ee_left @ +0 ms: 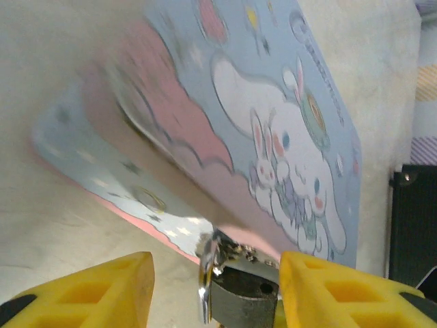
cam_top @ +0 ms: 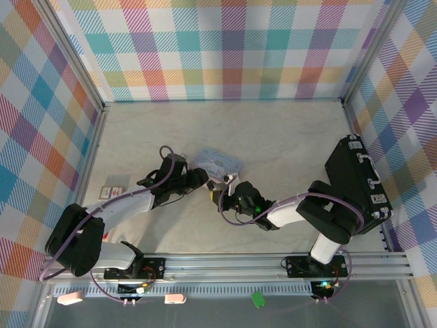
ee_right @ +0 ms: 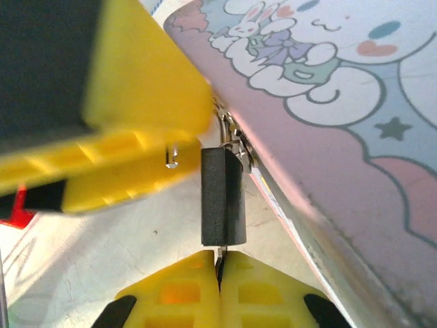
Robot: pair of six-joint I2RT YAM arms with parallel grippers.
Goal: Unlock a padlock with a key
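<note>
The small dark padlock (ee_right: 222, 198) hangs by its pale shackle (ee_left: 205, 273) from the hasp of a pale-blue cartoon tin (ee_left: 273, 116). In the right wrist view the thin grey key (ee_right: 219, 255) sticks into the padlock's bottom, and my right gripper (ee_right: 220, 265) is shut on the key. My left gripper (ee_left: 215, 266) is open around the padlock body (ee_left: 246, 301). The body lies close to its right finger (ee_left: 341, 287), and there is a gap to its left finger (ee_left: 89, 290). From above, the left gripper (cam_top: 198, 179) and right gripper (cam_top: 222, 195) meet just in front of the tin (cam_top: 220, 162).
A big black case (cam_top: 358, 184) stands at the right wall. Two small cards (cam_top: 113, 191) lie near the left wall. Checked walls and metal frame posts enclose the table (cam_top: 273, 137). Purple cables trail along both arms.
</note>
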